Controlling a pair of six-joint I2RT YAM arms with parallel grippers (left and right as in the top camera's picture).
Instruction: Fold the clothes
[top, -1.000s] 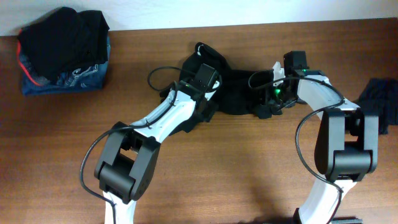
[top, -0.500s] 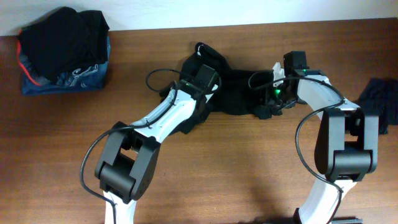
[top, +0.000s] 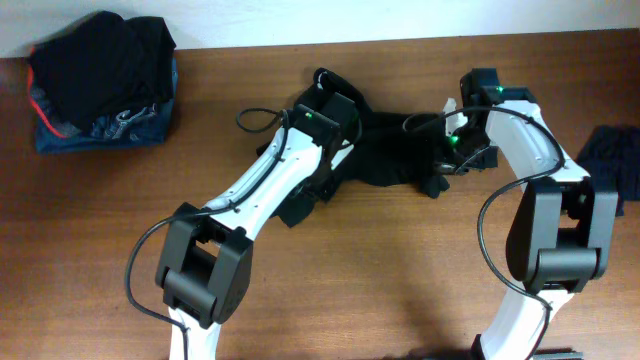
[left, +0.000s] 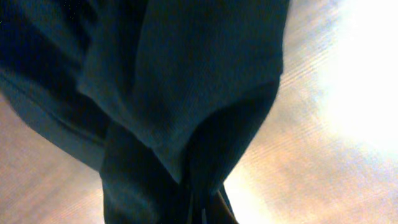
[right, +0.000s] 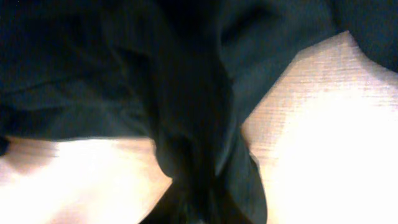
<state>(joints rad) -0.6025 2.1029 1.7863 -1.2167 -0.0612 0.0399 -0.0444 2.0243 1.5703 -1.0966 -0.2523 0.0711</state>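
Black T-shirt (top: 385, 160), crumpled on table (top: 400, 270): left gripper (top: 335, 112) and right gripper (top: 462, 132), open a second ago, now each pinched shut on its fabric at opposite ends, likely ready for spreading flat

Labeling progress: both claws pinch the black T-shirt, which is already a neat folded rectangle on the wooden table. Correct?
Wrong on the fold. The overhead view shows the black T-shirt as a crumpled, irregular bunch strung between the left claw and the right claw, not a neat rectangle. The rest holds: both claws pinch it, on the wooden table.
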